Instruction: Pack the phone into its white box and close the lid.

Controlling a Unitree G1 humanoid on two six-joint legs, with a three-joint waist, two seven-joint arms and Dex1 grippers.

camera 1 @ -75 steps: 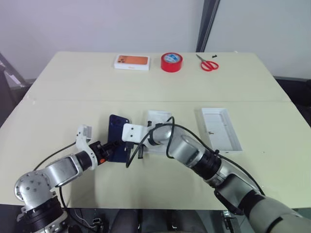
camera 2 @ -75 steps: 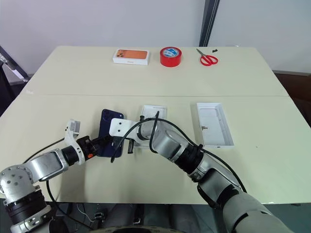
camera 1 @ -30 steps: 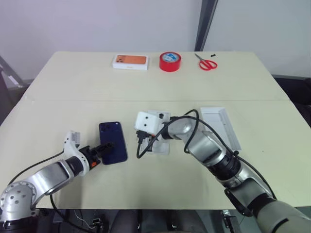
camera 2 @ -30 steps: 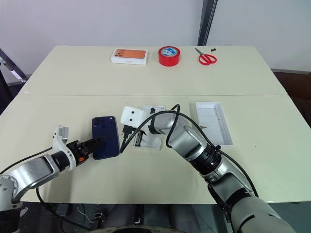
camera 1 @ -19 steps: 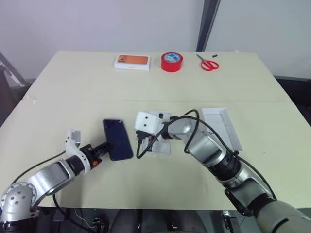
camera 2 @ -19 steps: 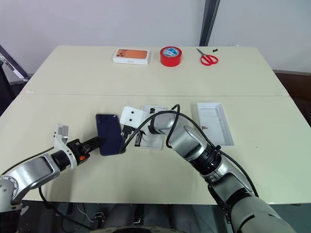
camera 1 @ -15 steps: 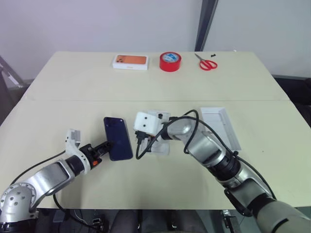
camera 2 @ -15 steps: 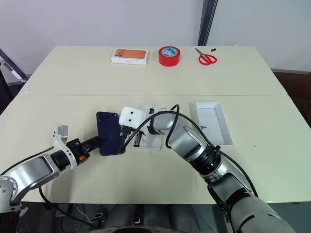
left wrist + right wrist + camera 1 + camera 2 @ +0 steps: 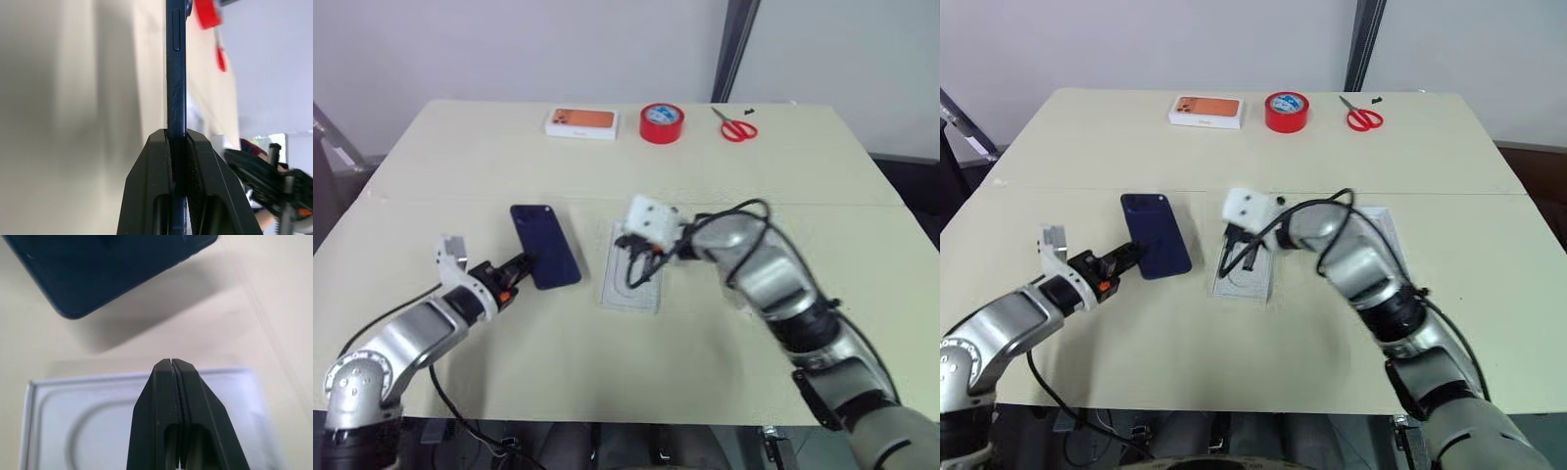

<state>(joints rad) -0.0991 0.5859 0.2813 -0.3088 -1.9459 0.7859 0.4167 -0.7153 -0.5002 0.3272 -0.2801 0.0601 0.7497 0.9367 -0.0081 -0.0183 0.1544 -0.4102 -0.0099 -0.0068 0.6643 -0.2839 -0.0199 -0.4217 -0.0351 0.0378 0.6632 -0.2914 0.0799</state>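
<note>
Pale tabletop [image 9: 460, 166]: mid-left, the left claw [image 9: 514, 269] grips the phone [image 9: 545, 258] by its left long edge, long axis pointing up-frame, the tray [image 9: 633, 279] just right. Left wrist: phone edge-on, clamped. Right wrist: right claw [image 9: 172, 363] clenched, empty, over the tray.

Left gripper [image 9: 521, 262] clamped on phone [image 9: 544, 258] edge; right gripper [image 9: 1234, 257] closed, empty, raised.

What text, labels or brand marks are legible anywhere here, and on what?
No text can be read in these views.
White box with an orange phone picture: picture only; any print is too small to read.
Red tape roll: blue-white label on top, too blurred to read.
Phone: no mark legible.
</note>
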